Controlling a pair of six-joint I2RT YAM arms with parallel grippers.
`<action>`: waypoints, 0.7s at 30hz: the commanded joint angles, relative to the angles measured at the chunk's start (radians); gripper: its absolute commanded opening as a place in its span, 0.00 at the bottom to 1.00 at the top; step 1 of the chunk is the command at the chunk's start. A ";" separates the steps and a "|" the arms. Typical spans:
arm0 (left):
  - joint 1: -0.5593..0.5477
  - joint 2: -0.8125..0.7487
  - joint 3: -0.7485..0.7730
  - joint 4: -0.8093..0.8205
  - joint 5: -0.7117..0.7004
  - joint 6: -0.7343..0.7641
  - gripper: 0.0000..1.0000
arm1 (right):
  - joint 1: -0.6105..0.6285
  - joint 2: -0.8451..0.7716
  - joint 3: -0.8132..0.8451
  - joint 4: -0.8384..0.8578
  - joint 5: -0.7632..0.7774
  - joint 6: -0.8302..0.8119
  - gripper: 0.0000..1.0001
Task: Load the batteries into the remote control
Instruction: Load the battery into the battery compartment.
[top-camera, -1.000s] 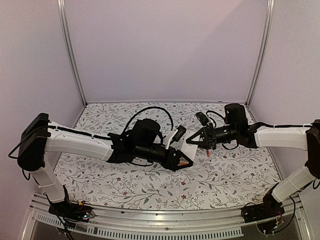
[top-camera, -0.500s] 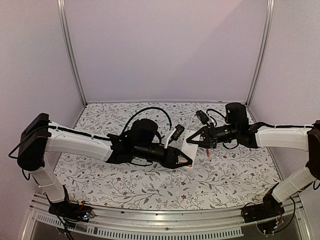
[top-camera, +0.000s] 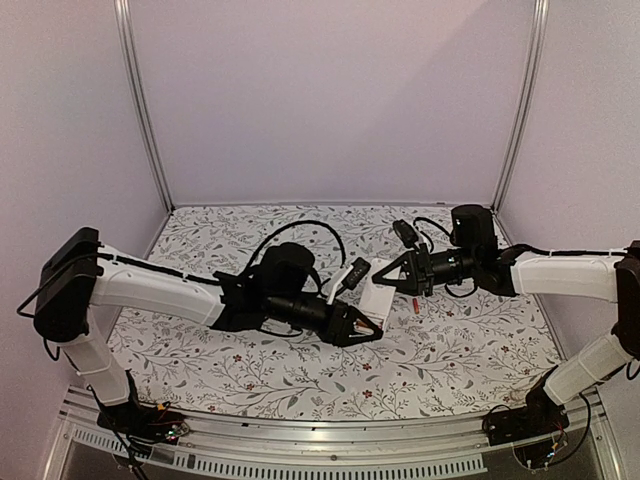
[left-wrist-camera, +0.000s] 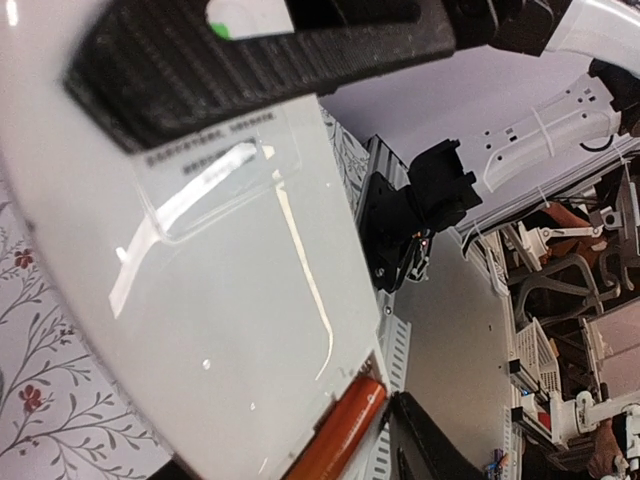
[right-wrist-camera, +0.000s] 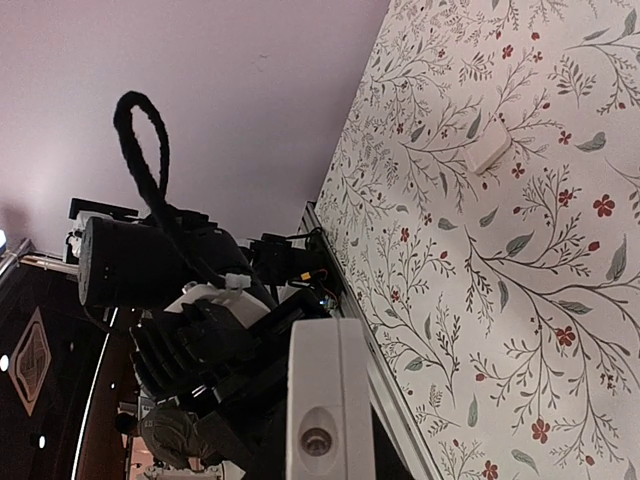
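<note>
Above the floral counter (top-camera: 230, 365), the right end effector (top-camera: 367, 323) is clamping the white remote control (top-camera: 377, 300) (tilted, off the surface). The left end effector (top-camera: 388, 283) is pointing at its far end; whether it is gripping, I cannot tell. An orange-red battery (left-wrist-camera: 338, 440) is lying along the remote's edge.

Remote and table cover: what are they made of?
Remote: looks like hard white plastic with a glossy finish, since bright streaks of light reflect off its smooth shell. Table cover: probably printed fabric or vinyl, matte, with a leaf-and-flower pattern and no shine. Which of the two it is cannot be told.
</note>
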 joint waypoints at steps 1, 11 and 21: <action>0.019 -0.030 -0.054 0.079 0.050 -0.046 0.47 | -0.003 -0.030 0.007 0.034 0.023 -0.012 0.00; 0.035 -0.030 -0.063 0.160 0.049 -0.112 0.60 | -0.003 -0.035 0.002 0.034 0.012 -0.025 0.00; 0.050 -0.026 -0.036 0.082 -0.014 -0.124 0.44 | -0.001 -0.041 0.004 0.034 0.012 -0.025 0.00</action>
